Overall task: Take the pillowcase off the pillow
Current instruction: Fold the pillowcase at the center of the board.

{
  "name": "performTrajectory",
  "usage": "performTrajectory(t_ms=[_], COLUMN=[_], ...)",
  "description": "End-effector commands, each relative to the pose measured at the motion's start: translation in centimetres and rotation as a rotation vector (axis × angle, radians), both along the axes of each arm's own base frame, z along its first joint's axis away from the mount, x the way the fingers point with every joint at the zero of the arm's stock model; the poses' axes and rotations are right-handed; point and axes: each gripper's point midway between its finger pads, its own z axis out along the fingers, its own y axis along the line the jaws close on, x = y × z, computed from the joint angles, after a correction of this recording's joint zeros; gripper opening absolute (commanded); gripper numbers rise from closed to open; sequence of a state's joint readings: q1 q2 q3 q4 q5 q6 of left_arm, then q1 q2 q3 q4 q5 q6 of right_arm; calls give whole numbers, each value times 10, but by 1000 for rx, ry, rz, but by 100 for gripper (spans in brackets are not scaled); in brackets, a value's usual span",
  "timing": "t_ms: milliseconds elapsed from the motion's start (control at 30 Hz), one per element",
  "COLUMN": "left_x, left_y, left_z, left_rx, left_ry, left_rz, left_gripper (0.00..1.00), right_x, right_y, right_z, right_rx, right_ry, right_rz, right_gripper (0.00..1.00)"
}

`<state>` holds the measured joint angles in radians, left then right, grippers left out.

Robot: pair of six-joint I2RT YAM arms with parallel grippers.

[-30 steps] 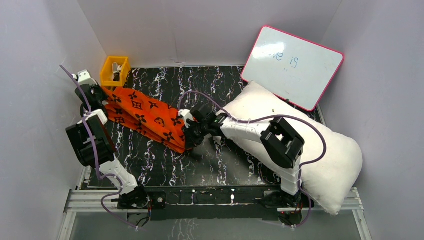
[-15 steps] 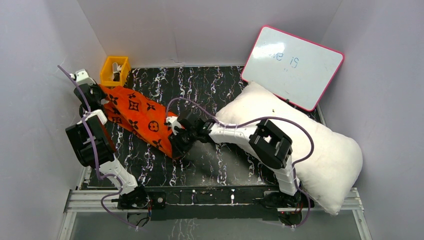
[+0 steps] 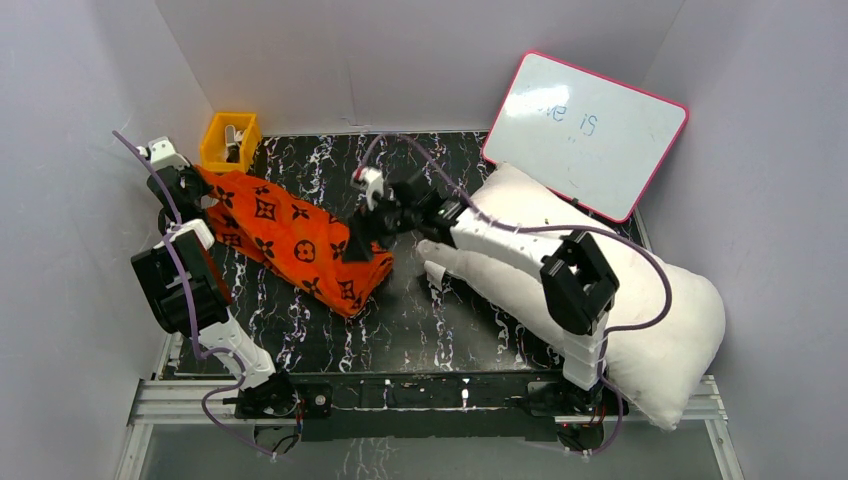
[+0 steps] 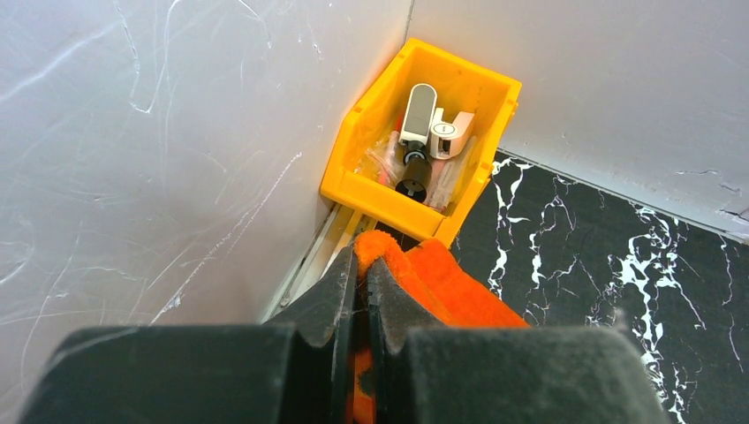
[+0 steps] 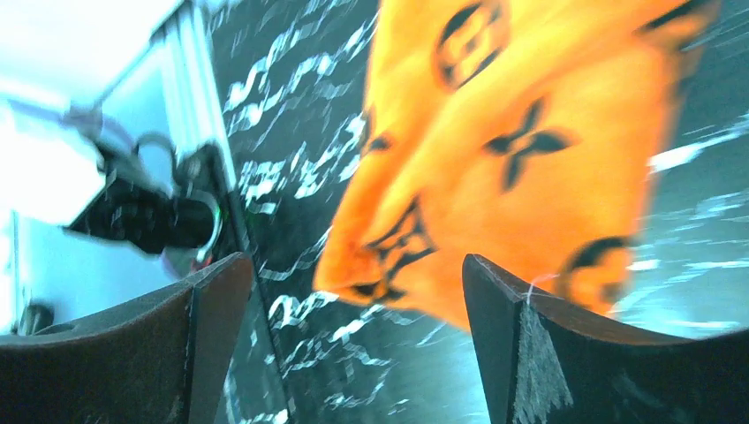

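Black marbled bench (image 3: 440, 320): pillowcase (image 3: 290, 240) runs ten to four o'clock; left end effector (image 4: 360, 265) pinches the ten o'clock corner, right end effector (image 5: 353, 265) spread above the four o'clock end.

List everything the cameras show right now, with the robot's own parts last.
pillowcase: one, orange with black motifs, lying off the pillow on the left half of the table
pillow: one, white, bare, right side of the table
whiteboard: one, white with a pink frame, leaning at the back right behind the pillow
bin: one, yellow, far left corner
small parts: a few, white and black, inside the bin
table: one, black with white veins, under everything
left arm: one, black and white, left side; jaws shut on the pillowcase's corner by the bin
right arm: one, black and white, reaching from the right; jaws open over the pillowcase, holding nothing
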<state>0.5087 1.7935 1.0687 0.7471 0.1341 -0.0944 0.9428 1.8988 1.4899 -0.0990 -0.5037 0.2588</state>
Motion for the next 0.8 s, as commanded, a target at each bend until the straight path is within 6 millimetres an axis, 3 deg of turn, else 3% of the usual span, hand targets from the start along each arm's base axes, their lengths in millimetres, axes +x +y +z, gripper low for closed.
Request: performTrajectory(t_ms=[0,67,167,433,633,767], left_x=[-1,-1,-1,-1,-1,-2], left_y=[6,4,3,-1,-3,-3], left_z=[52,55,57,57,60,59], left_rx=[65,63,60,49,46,42], left_ry=[-126,-133,-139,-144,-153,-154], left_rz=[9,2,-5,-18,-27,-27], left_gripper=[0,0,0,0,0,0], right_x=[65,79,85,73,62,53], right_y=[-15,-21,-28,-36,-41,-41], right_z=[37,17,-14,-73,-98,-103], right_rx=[93,34,-44,-141,-192,-187], right_ry=[-32,0,44,174,261,309], right_rz=[-132,-173,-187,-171,-174,-161], right_gripper=[95,94,92,92,92,83])
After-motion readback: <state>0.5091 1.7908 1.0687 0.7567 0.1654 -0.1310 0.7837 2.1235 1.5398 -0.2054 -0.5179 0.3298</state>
